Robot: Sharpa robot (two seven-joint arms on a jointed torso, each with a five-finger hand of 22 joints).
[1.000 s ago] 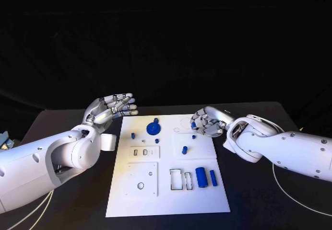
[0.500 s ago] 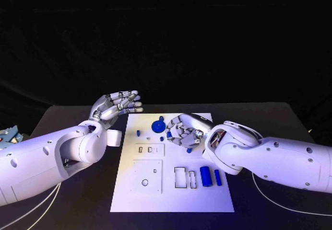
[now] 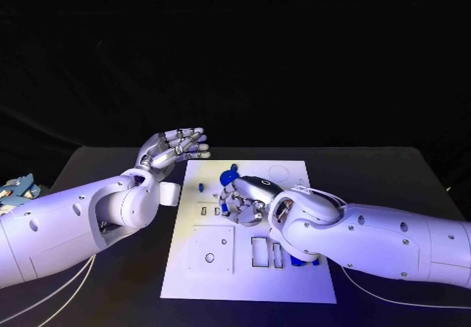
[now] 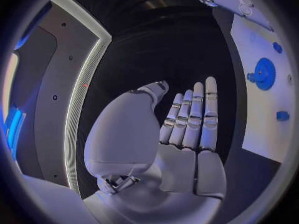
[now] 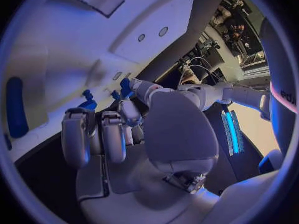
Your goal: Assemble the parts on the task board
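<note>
White task board (image 3: 197, 272), blue gear (image 3: 228, 178) (toothed disc), small blue parts

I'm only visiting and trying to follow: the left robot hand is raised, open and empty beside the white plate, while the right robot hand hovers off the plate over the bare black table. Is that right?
Not quite. The head view shows the right robot hand over the white plate itself, above the small blue parts, not over the black table. The left robot hand is indeed raised, open and empty.

Two glossy white arms — rounded shells, thin white cables trailing beneath — each ending in a silver hand: left hand (image 3: 175, 151), right hand (image 3: 244, 202).
</note>
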